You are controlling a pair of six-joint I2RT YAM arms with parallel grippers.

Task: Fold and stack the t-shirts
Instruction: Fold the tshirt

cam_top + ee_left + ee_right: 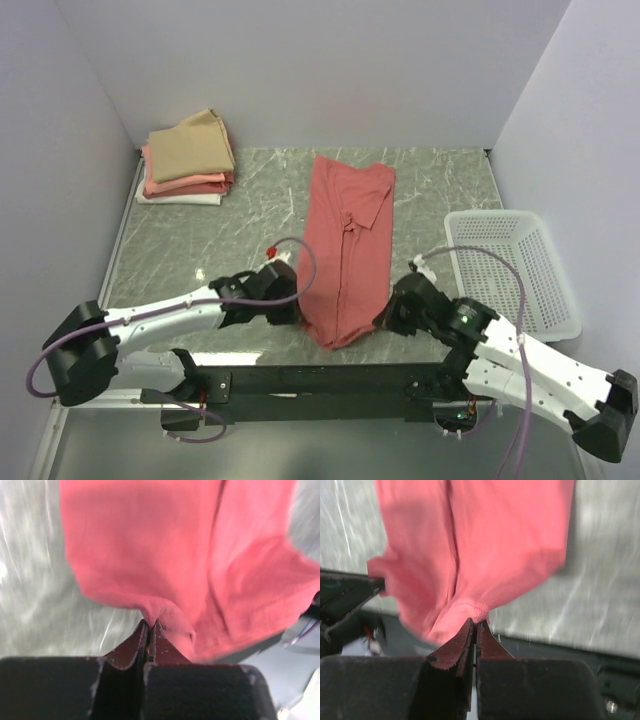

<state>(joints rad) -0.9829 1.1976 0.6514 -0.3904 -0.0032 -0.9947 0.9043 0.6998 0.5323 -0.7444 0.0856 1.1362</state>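
The salmon-red t-shirt (pixel 347 240) lies as a long narrow strip down the middle of the marble table, collar end far, hem end near. My left gripper (pixel 296 303) is shut on the near left hem of the shirt (pixel 165 570). My right gripper (pixel 384 313) is shut on the near right hem of the shirt (pixel 480 545). Both pinch the cloth at the fingertips and lift the near end slightly. A stack of folded shirts, tan (pixel 192 143) on top, salmon-pink and white below, sits at the far left corner.
A white perforated plastic basket (pixel 513 268) stands at the right edge of the table. Grey walls close in the left, back and right. A black rail runs along the near edge by the arm bases.
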